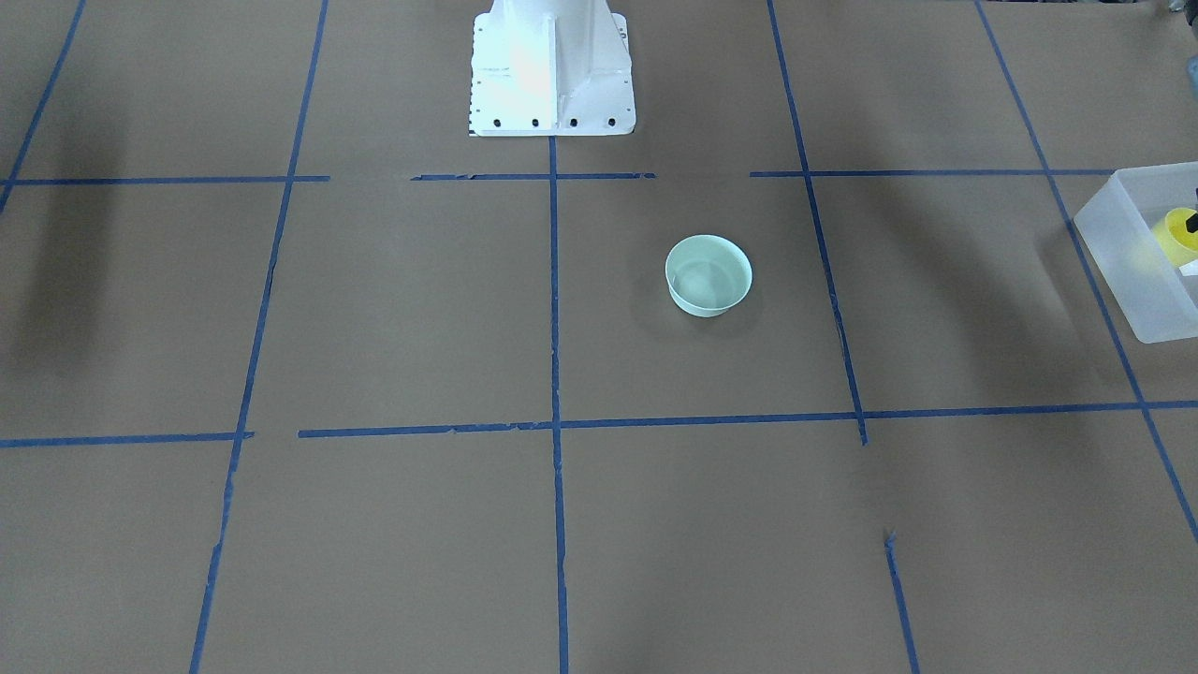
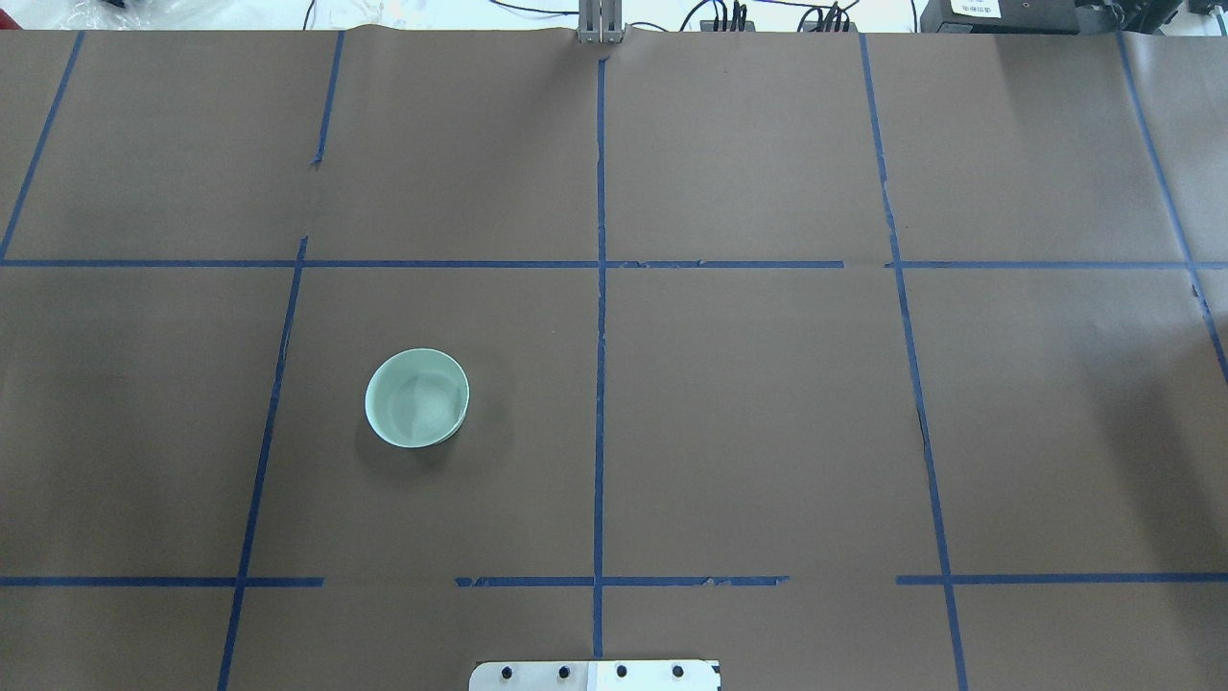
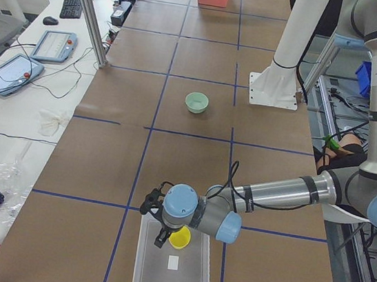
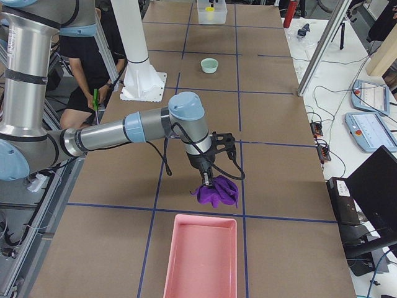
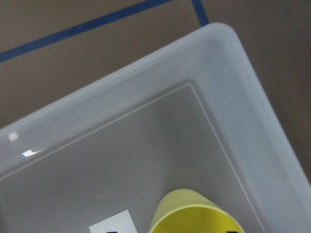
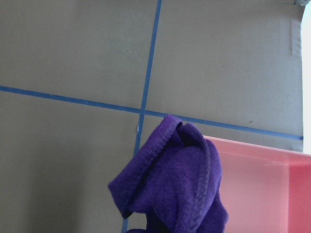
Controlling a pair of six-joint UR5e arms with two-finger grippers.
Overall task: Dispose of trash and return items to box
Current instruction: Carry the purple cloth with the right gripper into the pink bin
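The yellow cup [image 5: 192,213] rests inside the frosted-white box [image 5: 233,73], near a corner. My left gripper [image 3: 164,238] is over the box [image 3: 171,274] and open over the cup [image 3: 180,237]. One black finger crosses the cup [image 1: 1175,239] at the right edge of the front view. My right gripper [image 4: 208,180] is shut on a crumpled purple cloth [image 4: 216,192]. It holds the cloth high over the table, just before the pink tray [image 4: 201,257]. The cloth [image 6: 175,187] shows low in the right wrist view beside the tray [image 6: 262,184].
A pale green bowl [image 2: 417,397] stands alone on the brown paper, right of centre in the front view. A white label [image 5: 111,224] lies on the box floor. The robot's white base [image 1: 552,70] is at the table's back. Blue tape lines cross the paper.
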